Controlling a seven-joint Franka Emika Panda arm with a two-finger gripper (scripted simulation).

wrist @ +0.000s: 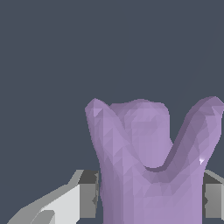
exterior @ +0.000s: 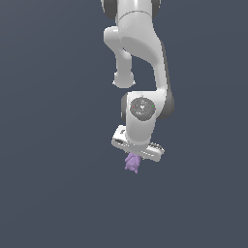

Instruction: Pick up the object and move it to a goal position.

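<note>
The small pale purple lumpy matte object (exterior: 131,162) is seen hanging directly under the white arm's gripper (exterior: 133,160), near the centre of the exterior view, against a plain dark grey-blue backdrop (exterior: 48,145). In the wrist view the object (wrist: 148,166) is pinched between the two grey finger pads (wrist: 89,194), one pressed to each flank (two pointed lobes stick out beyond them). No supporting surface can be made out beneath it.
</note>
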